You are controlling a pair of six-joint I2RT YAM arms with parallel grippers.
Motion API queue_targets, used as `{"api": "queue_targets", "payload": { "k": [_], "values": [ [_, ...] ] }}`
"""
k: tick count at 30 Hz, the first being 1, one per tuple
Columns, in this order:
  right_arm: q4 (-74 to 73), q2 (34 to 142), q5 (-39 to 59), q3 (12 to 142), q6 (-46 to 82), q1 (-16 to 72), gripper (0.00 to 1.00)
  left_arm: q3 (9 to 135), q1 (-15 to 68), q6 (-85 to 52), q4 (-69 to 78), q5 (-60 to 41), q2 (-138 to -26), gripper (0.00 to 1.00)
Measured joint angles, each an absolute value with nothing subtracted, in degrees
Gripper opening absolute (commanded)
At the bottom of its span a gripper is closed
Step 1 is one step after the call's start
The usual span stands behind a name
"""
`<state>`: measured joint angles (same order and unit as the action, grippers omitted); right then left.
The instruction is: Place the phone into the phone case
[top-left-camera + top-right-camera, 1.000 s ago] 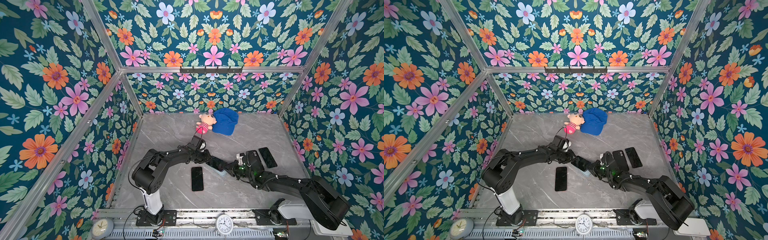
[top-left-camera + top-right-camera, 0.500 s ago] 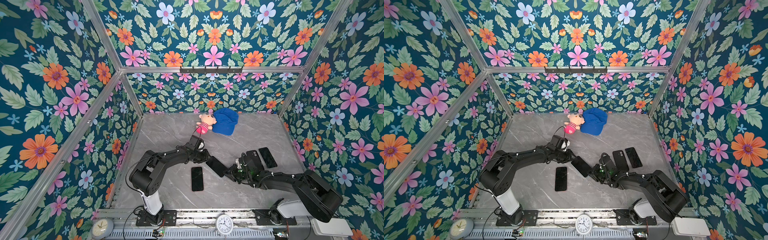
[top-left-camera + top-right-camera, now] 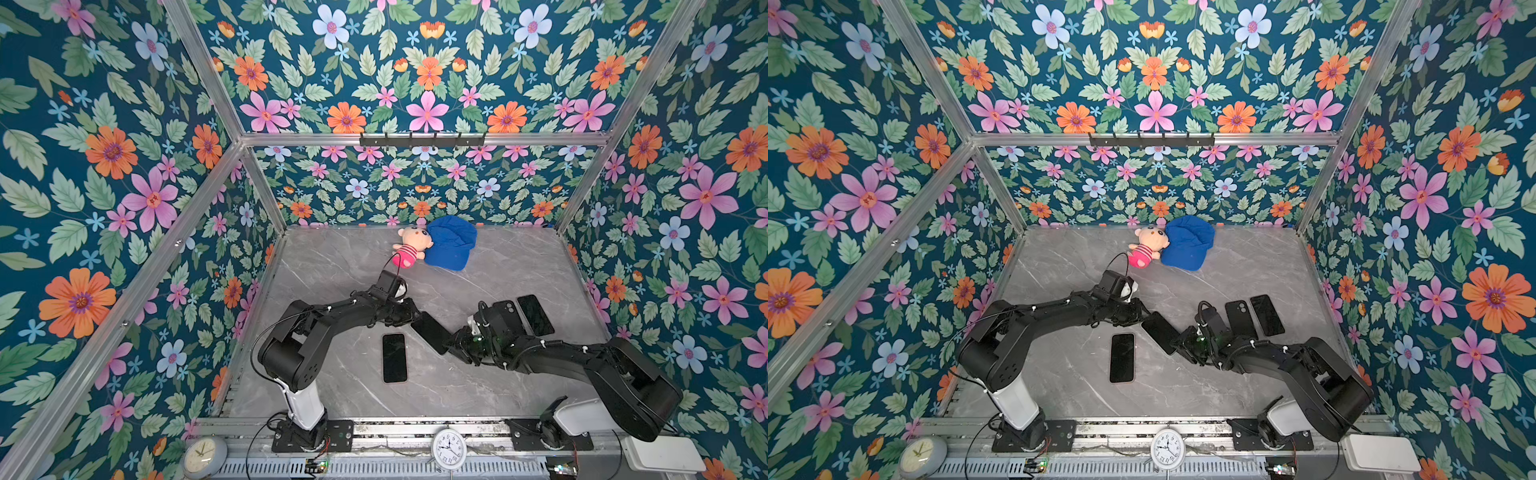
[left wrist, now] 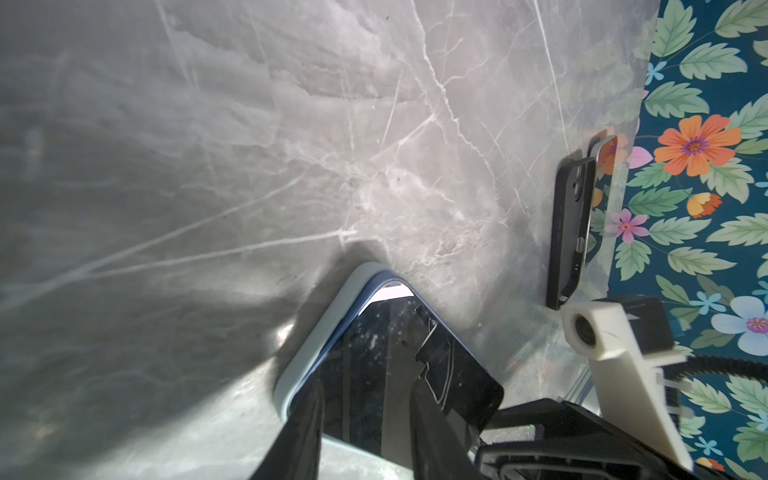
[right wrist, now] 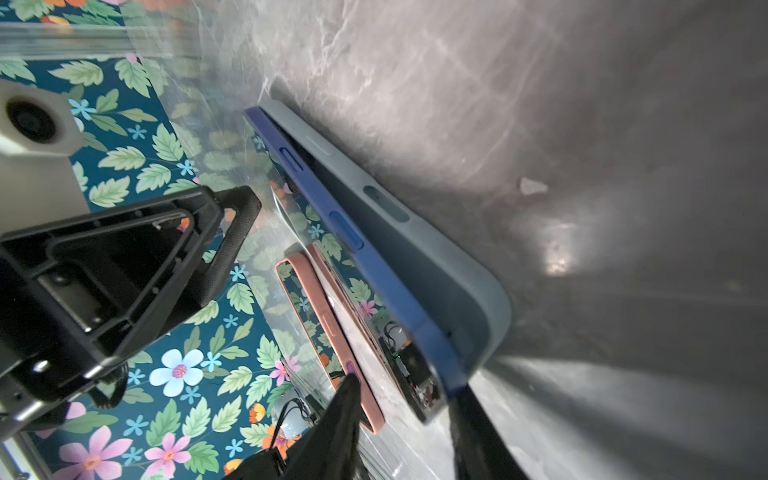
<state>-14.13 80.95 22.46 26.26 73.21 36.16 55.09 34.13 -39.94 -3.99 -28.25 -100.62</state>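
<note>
A blue phone with a dark screen lies slanted at the table's middle, between my two grippers. It sits on a pale grey-blue phone case. Along one long side the phone's blue edge stands above the case wall. My left gripper is at the far-left end, jaws apart, both fingertips resting on the screen. My right gripper stands open at the near-right end, with the phone's corner between its fingers.
A pink-cased phone lies face up just in front of the left gripper. A black-cased phone and another dark phone lie at the right. A plush doll and a blue cap sit at the back.
My right gripper's jaws have opened at the phone's near-right end. The left gripper has hardly moved, but the phone's near-right end has come down onto the case.
</note>
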Motion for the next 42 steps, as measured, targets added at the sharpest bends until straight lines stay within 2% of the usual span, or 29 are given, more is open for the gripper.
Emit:
{"api": "queue_targets", "payload": {
  "k": [15, 25, 34, 42],
  "values": [
    [-1.45, 77.36, 23.73, 30.57, 67.07, 36.25, 0.47, 52.05, 34.54, -40.51, -4.32, -27.81, -97.23, 0.51],
    [9.13, 74.94, 20.86, 34.0, 57.63, 37.58, 0.41, 54.3, 35.4, -39.51, -7.55, -26.41, -98.28, 0.51],
    [8.23, 79.02, 20.82, 34.89, 57.52, 39.77, 0.33, 58.57, 34.92, -37.36, -8.23, -26.11, -102.85, 0.49],
    [6.2, 81.62, 21.26, 36.14, 57.54, 40.14, 0.3, 59.02, 34.87, -37.32, -8.23, -26.22, -104.2, 0.4]
  ]
}}
